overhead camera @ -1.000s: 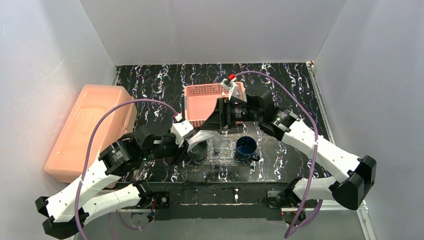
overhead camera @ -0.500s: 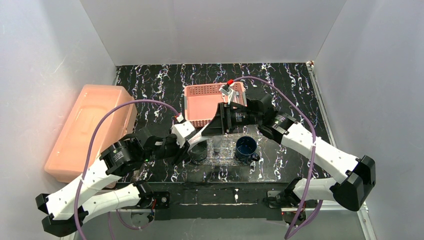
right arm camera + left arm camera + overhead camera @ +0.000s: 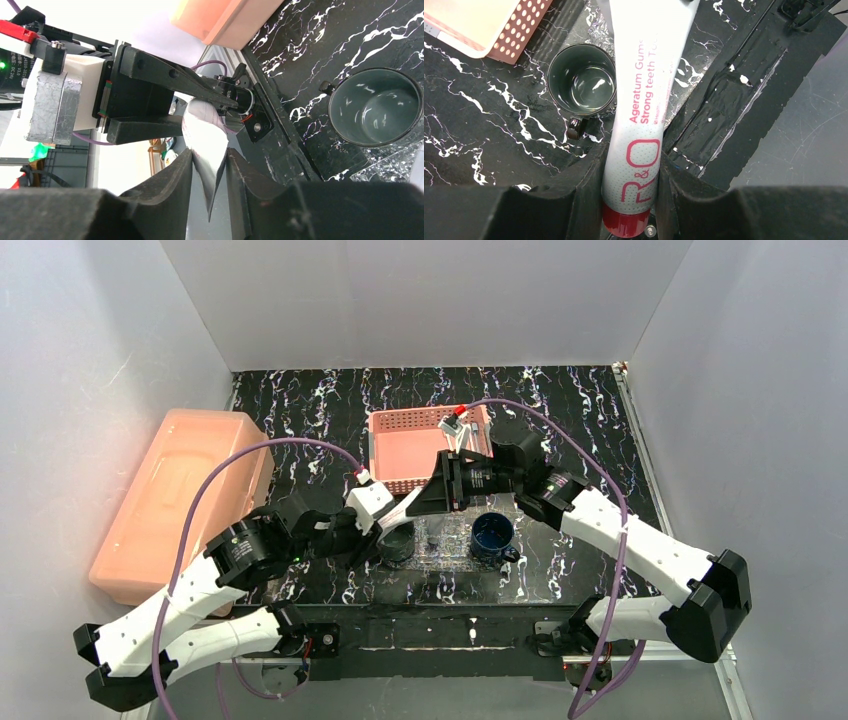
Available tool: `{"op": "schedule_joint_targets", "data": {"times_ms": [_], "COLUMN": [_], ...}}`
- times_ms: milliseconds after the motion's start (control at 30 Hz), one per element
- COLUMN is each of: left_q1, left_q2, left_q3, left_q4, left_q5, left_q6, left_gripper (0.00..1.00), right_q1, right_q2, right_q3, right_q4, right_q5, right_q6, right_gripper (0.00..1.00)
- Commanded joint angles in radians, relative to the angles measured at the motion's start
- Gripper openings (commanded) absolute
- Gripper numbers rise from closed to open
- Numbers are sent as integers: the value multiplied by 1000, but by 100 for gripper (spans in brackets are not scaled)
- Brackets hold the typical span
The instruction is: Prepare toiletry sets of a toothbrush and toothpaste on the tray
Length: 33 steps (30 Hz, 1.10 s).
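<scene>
Toothpaste tube [image 3: 644, 100]: left fingers [image 3: 585, 192] clamp its cap end, right fingers [image 3: 170, 187] its flat end.

The white-and-black left arm [image 3: 190, 590] stretches forward and inward. Its black two-finger left gripper [image 3: 631, 172] is clamped on the red-capped end of a white toothpaste tube [image 3: 649, 75]. The right arm [image 3: 640, 545] bends inward, and its right gripper [image 3: 207, 170] pinches the tube's flat crimped tail. The two grippers face each other, close together.
</scene>
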Motion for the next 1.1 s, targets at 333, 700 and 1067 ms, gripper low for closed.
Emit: {"op": "schedule_joint_targets", "data": {"times_ms": [333,700,1067], "left_q1": [-7,-7,-7], "left_q2": [-5,-11,-9], "left_q3": [2,-14,1], "left_q4": [9,26,32], "left_q5": [18,20,10], "left_q6": [13,9,-37], "left_gripper": [18,75,98], "right_q1": [-3,-3,-1], "right_q2": [-43,-85,-104], "right_q3": [-42,13,168], "right_q4": [103,-55,-364], "right_q5": [-3,72,173], "right_q6": [9,-109,-318], "right_gripper": [1,1,1]}}
